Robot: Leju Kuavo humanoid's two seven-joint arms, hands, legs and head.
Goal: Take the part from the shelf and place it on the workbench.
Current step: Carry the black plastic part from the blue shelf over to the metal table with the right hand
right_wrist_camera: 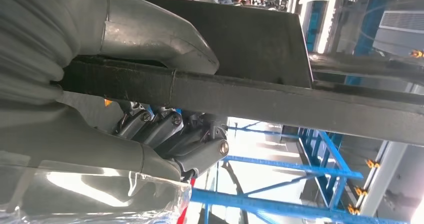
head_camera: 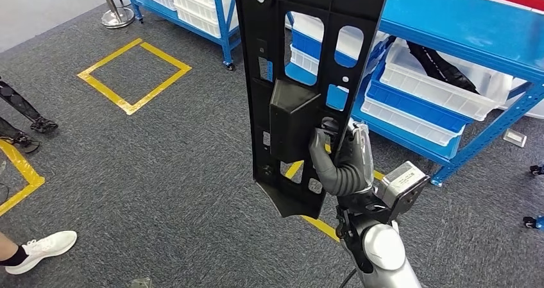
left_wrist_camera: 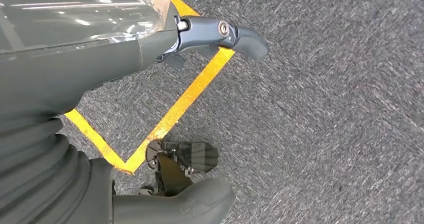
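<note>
Far left on the grey carpet [head_camera: 179, 172]: a person's white shoe [head_camera: 42, 249] and black robot legs above it; yellow tape square [head_camera: 133, 75] beyond. These mark who and what the carry must stay clear of.

Left hand [left_wrist_camera: 150, 49] hangs over the carpet beside a yellow tape line [left_wrist_camera: 185, 102], nothing in it. Fingers look loosely extended rather than curled, so I read it as open and idle.

Centre: the part [head_camera: 301, 76], a long black plastic panel with cut-out windows and a boxy raised block, held upright and off the shelf, its upper end running out of the head view's top edge. It fills the middle of the forward view.

Right hand [head_camera: 343, 163] grips it near the lower end, thumb on the front face by the block, fingers [right_wrist_camera: 165, 129] wrapped behind the edge; wrist view shows the panel's rim clamped between thumb and fingers.

Right: blue shelf [head_camera: 462, 25] with white bins [head_camera: 436, 86] and blue bins, close beside the panel's upper half.

Judgement: carry stage, workbench not in sight. Grip is low on a tall piece, so top-heavy swing is likely. Keep the wrist steady, turn slowly, swing the top clear of the shelf frame first, and watch the person's feet while the panel blocks the view
</note>
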